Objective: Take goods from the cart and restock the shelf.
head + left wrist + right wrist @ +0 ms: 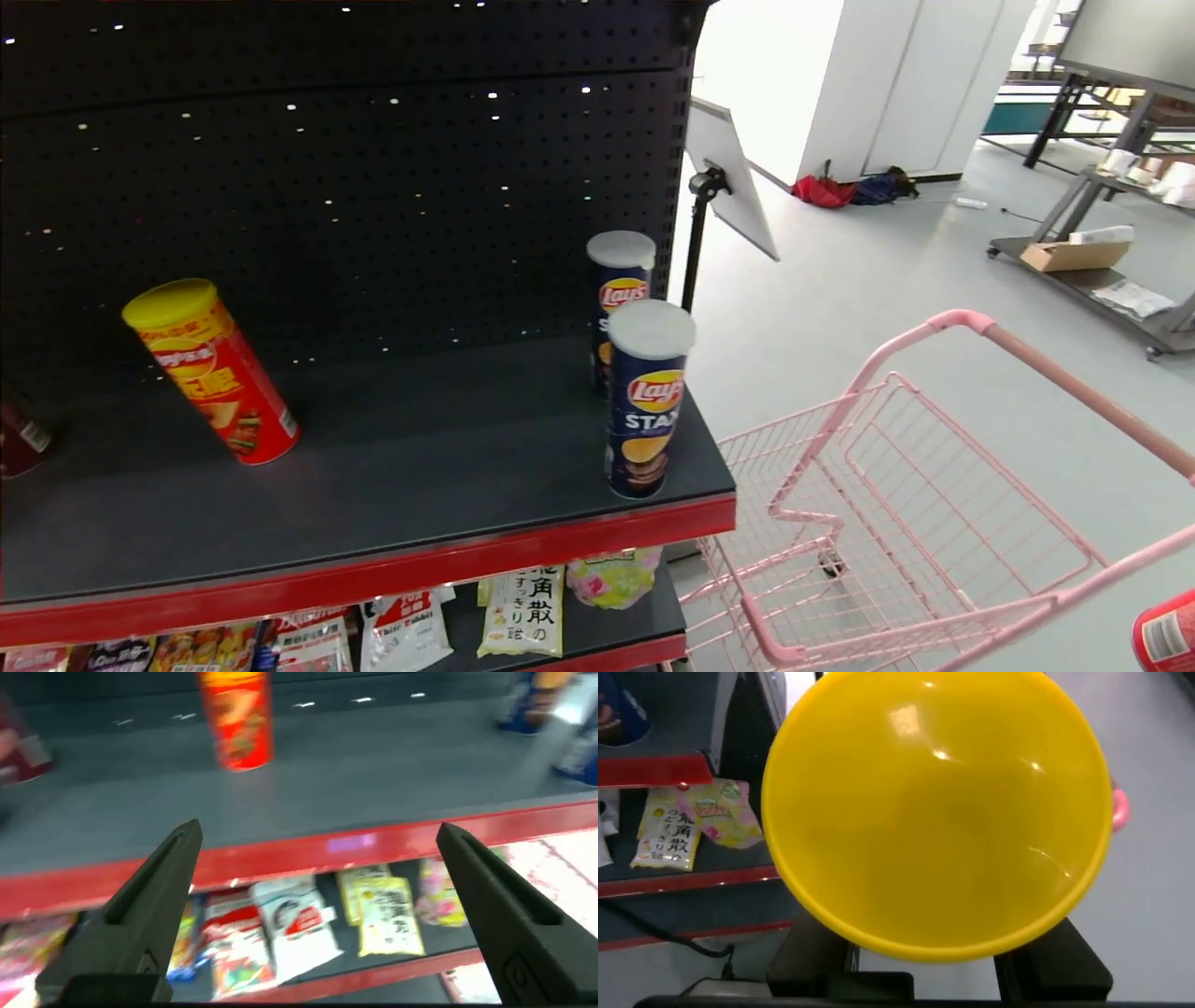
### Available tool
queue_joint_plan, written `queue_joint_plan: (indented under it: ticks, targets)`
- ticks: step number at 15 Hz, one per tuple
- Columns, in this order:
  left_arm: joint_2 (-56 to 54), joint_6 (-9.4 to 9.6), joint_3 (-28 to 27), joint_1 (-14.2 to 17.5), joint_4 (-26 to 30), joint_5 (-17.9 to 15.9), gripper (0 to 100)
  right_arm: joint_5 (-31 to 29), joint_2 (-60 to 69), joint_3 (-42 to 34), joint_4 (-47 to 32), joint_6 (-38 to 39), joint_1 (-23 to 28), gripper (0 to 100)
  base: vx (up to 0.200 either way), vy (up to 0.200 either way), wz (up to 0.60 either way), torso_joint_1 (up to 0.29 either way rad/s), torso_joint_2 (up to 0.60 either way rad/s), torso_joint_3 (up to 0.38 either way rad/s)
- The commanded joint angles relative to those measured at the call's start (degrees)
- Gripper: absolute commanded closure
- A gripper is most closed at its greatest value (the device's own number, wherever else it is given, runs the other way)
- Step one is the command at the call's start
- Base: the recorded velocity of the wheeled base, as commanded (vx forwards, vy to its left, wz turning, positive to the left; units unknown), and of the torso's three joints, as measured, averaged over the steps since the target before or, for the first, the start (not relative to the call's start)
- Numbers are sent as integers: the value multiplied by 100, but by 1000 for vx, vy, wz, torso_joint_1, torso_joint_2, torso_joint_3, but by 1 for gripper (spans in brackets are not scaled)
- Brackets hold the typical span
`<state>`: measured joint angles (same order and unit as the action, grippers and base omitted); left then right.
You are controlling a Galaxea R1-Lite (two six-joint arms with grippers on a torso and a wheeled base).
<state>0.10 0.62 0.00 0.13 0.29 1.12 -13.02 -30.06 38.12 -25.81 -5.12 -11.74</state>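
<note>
Right gripper [934, 963] fingers grasp yellow-lidded can [938, 812], probably red; left gripper [320, 835] fingers released. Place upright on shelf [420, 467], clear of blue cans [644, 401].

**Fig.** Print on goods, none transcribed.
- Front blue can [646, 401]: oval logo, white lettering below.
- Rear blue can [619, 299]: same logo, partly hidden.
- Red can [213, 373]: yellow logo & characters down its side.
- Second red can [1167, 635]: white barcode label.
- Lower shelf [607, 655]: pale packet [523, 611] w/ black characters in columns; white bag [406, 630] w/ red lettering, too small to read.
</note>
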Motion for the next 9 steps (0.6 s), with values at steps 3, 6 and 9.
queue_joint_plan:
  ticks: [3,6,9]
  targets:
    - [8,-1,0,4,-3,2,0,10,35,-129,14,11,-4,100,0,0,400,0,5,0]
    - [-1,-1,0,4,-3,2,0,19,545,-525,23,99,5,100,0,0,0,0,0,0]
    - [-1,-1,0,4,-3,2,0,63,985,-1035,550,266,-74,100,0,0,0,0,0,0]
